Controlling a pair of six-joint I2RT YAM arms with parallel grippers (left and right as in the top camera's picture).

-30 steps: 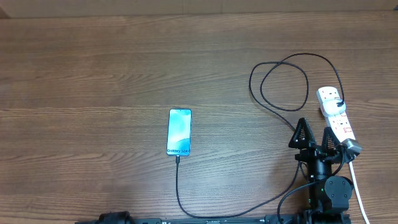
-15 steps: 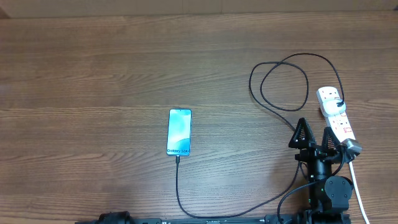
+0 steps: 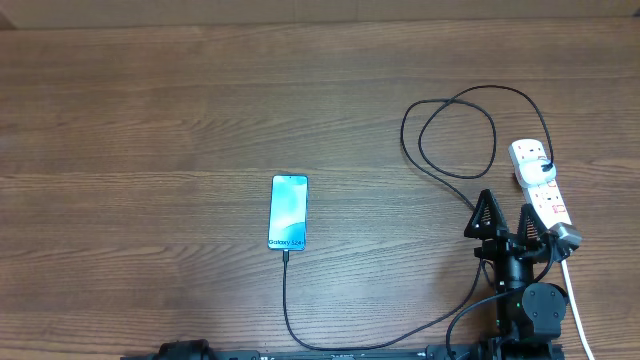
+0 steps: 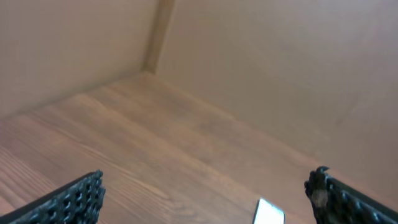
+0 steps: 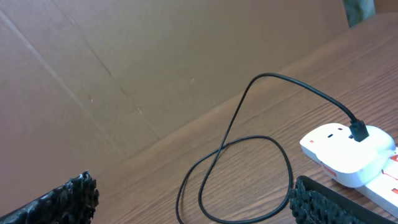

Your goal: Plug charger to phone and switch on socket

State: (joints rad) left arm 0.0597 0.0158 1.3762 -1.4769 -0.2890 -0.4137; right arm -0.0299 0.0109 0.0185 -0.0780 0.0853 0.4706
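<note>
overhead: high above, straight down, whole desk [image 3: 150, 100] in frame
left wrist: low, near desk, faces back wall [image 4: 280, 74]; phone [image 4: 268, 213] clipped at bottom edge
right wrist: low, close, faces wall over cable [image 5: 268, 75] loop and power strip [image 5: 348, 152]
shared: overhead also covers phone, cable, power strip

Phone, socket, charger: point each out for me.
phone [image 3: 288, 211], overhead view, middle of lit screen.
socket [image 3: 549, 203], overhead view, lower white body.
charger [image 5: 357, 132], right wrist view, white block under the black plug.
</note>
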